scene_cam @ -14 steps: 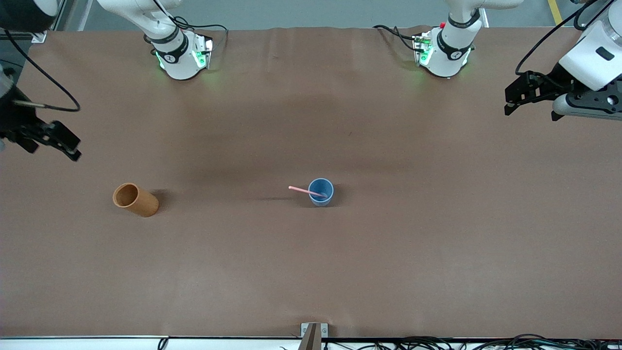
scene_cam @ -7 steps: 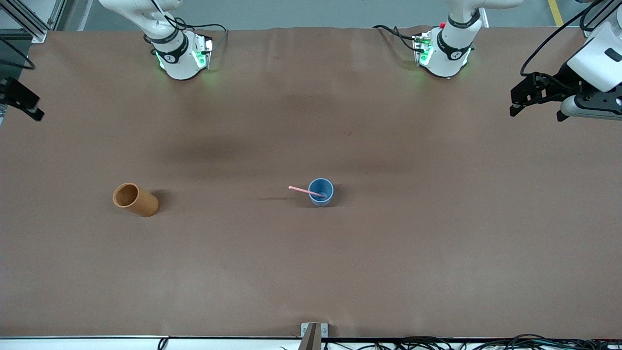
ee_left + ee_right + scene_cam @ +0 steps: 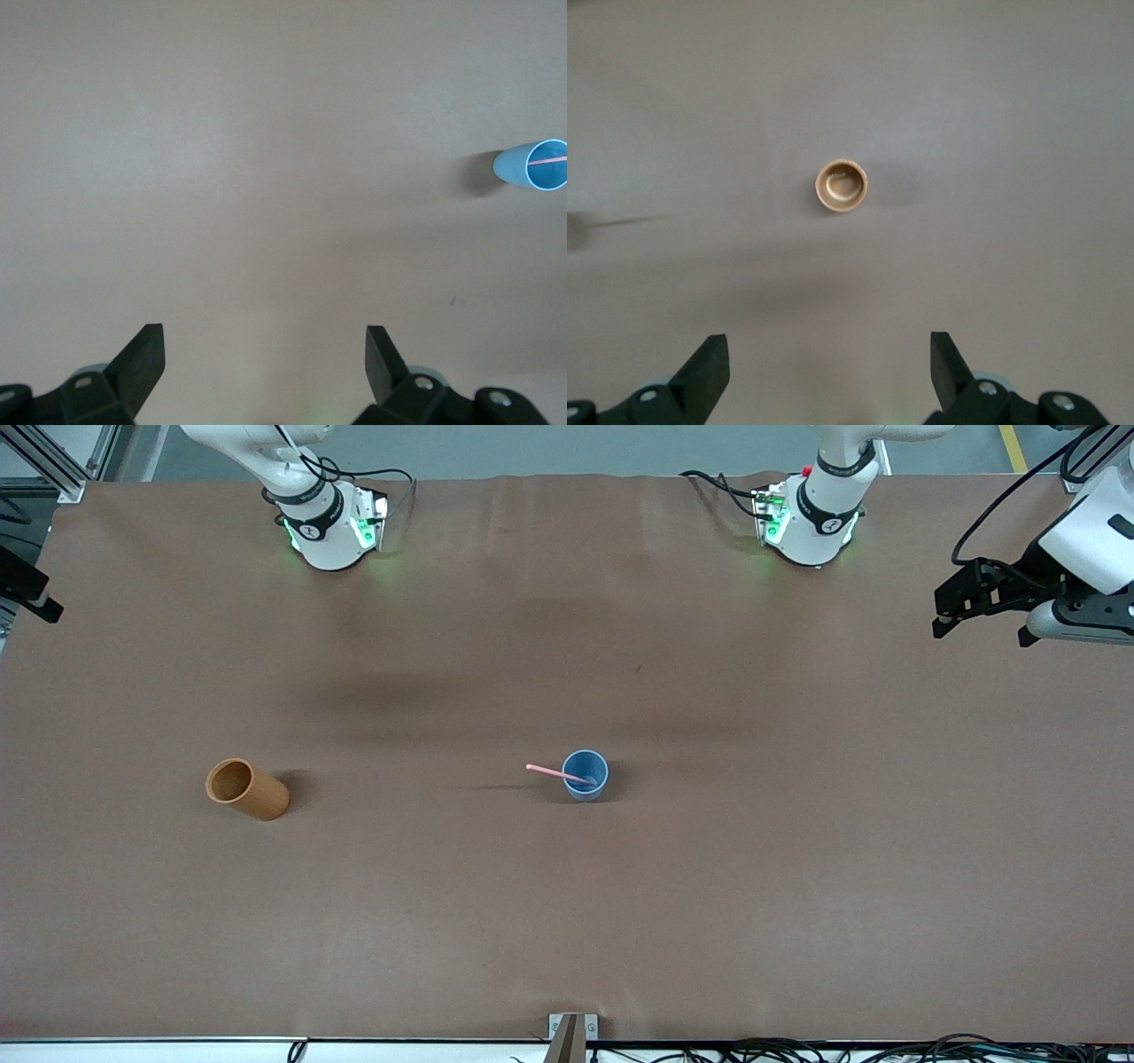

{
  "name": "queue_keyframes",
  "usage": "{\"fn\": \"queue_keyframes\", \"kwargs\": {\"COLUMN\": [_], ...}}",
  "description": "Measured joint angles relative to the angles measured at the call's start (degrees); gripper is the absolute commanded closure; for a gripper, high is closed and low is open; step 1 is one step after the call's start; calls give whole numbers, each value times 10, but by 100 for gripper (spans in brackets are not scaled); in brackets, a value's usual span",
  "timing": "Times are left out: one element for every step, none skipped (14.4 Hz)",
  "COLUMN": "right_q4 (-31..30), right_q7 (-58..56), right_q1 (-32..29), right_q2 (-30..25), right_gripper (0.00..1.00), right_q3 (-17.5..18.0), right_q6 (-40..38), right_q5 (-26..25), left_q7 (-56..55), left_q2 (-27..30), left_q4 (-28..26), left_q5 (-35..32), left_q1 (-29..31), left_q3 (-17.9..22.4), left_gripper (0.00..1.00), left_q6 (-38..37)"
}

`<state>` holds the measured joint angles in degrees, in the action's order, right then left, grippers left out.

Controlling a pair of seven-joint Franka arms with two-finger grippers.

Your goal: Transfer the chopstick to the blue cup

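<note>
The blue cup [image 3: 586,775] stands upright near the middle of the table. A pale-pink chopstick [image 3: 547,771] leans inside it, its free end sticking out over the rim toward the right arm's end. Both also show in the left wrist view, the cup [image 3: 539,166] with the chopstick [image 3: 550,160] across its mouth. My left gripper [image 3: 980,634] hangs open and empty over the left arm's end of the table, well away from the cup. My right gripper [image 3: 34,599] is open and empty at the table's edge at the right arm's end, mostly out of the front view.
An orange-brown cylindrical cup [image 3: 247,788] stands toward the right arm's end, level with the blue cup. It shows from above in the right wrist view [image 3: 842,186] and looks empty. A metal bracket [image 3: 572,1027] sits at the table's near edge.
My right gripper has pulled back from over the table to its edge at the right arm's end. My left gripper has drawn back slightly. The cups and chopstick have not moved.
</note>
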<state>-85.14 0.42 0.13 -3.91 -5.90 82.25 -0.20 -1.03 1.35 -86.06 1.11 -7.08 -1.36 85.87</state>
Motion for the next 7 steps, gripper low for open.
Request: {"fn": "queue_keyframes", "kwargs": {"right_q4": [2, 6, 10, 14, 17, 18, 19], "right_q7": [0, -1, -4, -9, -12, -15, -17], "right_q1": [0, 0, 0, 0, 0, 0, 0], "right_q2": [6, 12, 18, 23, 26, 29, 32], "right_gripper": [0, 0, 0, 0, 0, 0, 0], "right_q3": [0, 0, 0, 0, 0, 0, 0], "right_q6": [-3, -6, -8, -8, -8, -8, -8], "right_q5": [0, 0, 1, 1, 2, 8, 18], "left_q7": [0, 0, 0, 0, 0, 0, 0], "left_q2": [0, 0, 0, 0, 0, 0, 0], "left_q4": [0, 0, 0, 0, 0, 0, 0], "left_q5": [0, 0, 0, 0, 0, 0, 0], "left_q1": [0, 0, 0, 0, 0, 0, 0], "left_q3": [0, 0, 0, 0, 0, 0, 0], "left_gripper": [0, 0, 0, 0, 0, 0, 0], "left_q6": [0, 0, 0, 0, 0, 0, 0]}}
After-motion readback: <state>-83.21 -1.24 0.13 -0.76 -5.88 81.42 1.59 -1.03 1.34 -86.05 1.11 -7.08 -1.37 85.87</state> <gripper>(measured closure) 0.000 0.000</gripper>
